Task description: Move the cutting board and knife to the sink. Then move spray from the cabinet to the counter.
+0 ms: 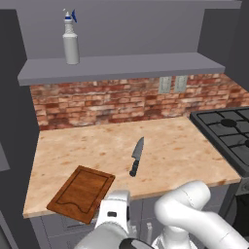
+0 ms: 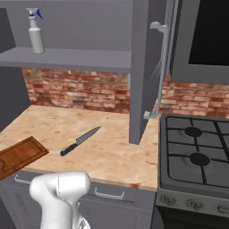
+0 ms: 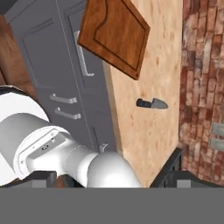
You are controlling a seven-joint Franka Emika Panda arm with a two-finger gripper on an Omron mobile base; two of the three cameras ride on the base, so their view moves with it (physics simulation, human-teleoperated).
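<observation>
The claw is standing fully spread and gripping nothing. The cutting board point(image 1: 81, 193) is overhanging the front edge of the surface point(image 1: 170, 146), with the knife point(image 1: 136, 156) lying just beside it. A careless approach is risking tipping the board off the edge.

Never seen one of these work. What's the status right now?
Gripper open, holding nothing. Board overhangs the counter edge, knife lies beside it, apart. Spray on the cabinet shelf. Nothing blocks the board.
</observation>
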